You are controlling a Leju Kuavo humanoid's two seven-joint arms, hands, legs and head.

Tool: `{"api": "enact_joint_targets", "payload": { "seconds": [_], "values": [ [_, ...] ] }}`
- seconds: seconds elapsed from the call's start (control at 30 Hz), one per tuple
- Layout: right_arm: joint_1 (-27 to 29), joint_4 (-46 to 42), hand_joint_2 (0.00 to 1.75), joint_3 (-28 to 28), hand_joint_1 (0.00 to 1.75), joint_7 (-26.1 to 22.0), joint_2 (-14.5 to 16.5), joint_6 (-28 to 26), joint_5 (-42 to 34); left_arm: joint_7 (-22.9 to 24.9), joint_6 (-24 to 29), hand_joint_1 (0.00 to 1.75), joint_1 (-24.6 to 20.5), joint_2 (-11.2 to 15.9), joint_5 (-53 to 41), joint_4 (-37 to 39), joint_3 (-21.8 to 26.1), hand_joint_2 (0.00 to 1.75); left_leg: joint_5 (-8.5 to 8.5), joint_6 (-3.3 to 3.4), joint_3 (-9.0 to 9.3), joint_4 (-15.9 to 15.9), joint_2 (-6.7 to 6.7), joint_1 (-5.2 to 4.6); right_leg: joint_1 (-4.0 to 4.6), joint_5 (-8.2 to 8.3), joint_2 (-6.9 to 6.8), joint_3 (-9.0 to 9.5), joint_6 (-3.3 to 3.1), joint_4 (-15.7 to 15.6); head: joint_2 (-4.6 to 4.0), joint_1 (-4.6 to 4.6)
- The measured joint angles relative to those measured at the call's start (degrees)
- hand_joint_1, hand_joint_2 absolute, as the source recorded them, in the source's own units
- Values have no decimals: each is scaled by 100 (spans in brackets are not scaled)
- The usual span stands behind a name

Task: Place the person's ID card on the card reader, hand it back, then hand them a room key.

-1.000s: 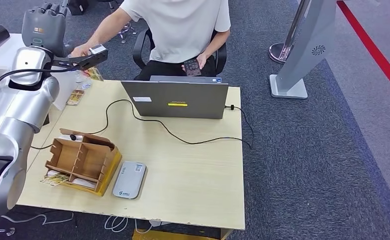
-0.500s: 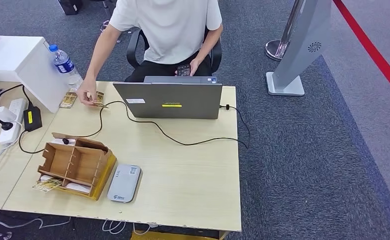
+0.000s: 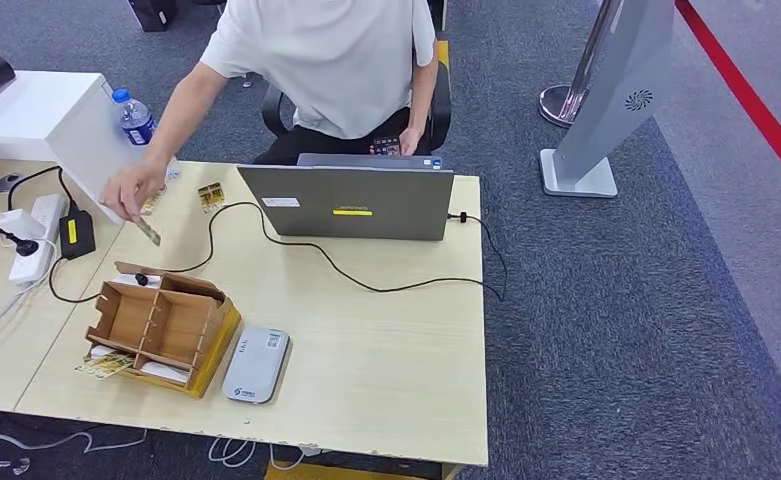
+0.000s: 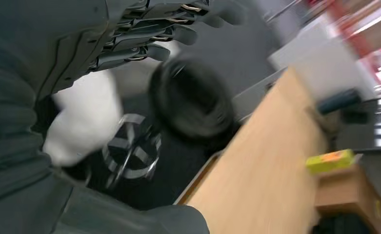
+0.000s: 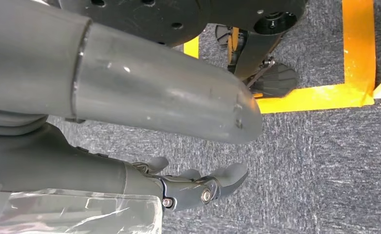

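Handover step pending: person's hand (image 3: 131, 188) holds the ID card (image 3: 148, 232) over the table, well away from both robot hands. Left hand (image 4: 144, 34) and right hand (image 5: 198, 187) hang empty, fingers loosely apart. Next move calls for reaching to take it, then onto the card reader (image 3: 256, 363).

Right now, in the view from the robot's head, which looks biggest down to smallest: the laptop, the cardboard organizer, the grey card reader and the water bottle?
1. Laptop
2. Cardboard organizer
3. Card reader
4. Water bottle, though it is partly hidden and stands farther away, so its rank is less sure.
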Motion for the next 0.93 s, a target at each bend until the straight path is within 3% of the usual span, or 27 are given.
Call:
{"api": "enact_joint_targets", "payload": {
  "seconds": [0.13,0.23,0.37,0.57,0.7,0.83,0.9,0.93],
  "values": [
    [-24,0,0,-3,0,29,-5,9,158,388,-359,0,206,-1100,1311,555,799,175,-5,13,5,4,-8,-9,-10,-3,-7,14,14,-6,0,6],
    [-59,0,0,-3,0,86,-7,33,262,685,-304,0,279,-1836,1402,811,1037,175,-6,26,6,10,-13,-20,-18,1,-12,20,32,-11,0,8],
    [-106,0,175,2,0,188,-8,169,384,941,-115,0,308,-2772,1207,1042,1071,175,-9,44,4,17,-15,-25,-27,8,-16,23,45,-16,0,18],
    [-167,0,175,121,0,391,-8,161,660,1206,-29,0,304,-3668,956,1223,1070,175,-12,52,4,26,-14,-25,-28,11,-17,23,51,-16,0,23],
    [-193,-10,175,269,0,452,-9,167,698,1281,-204,0,319,-3995,877,1268,957,175,-12,52,5,27,-14,-22,-26,11,-17,23,51,-16,0,17],
    [-130,-66,175,562,0,496,-18,212,388,1377,-243,0,403,-4164,829,1272,404,175,-12,52,5,26,-14,-19,-20,10,-17,22,50,-16,0,14],
    [-85,-105,87,707,0,506,-28,226,191,1424,-239,0,453,-4213,802,1272,74,175,-12,52,5,26,-14,-19,-16,10,-17,22,50,-16,0,11],
    [-73,-115,58,745,0,508,-32,228,139,1432,-237,0,467,-4223,794,1272,-12,175,-12,52,5,26,-14,-19,-15,9,-17,22,50,-16,0,12]
  ]
}}
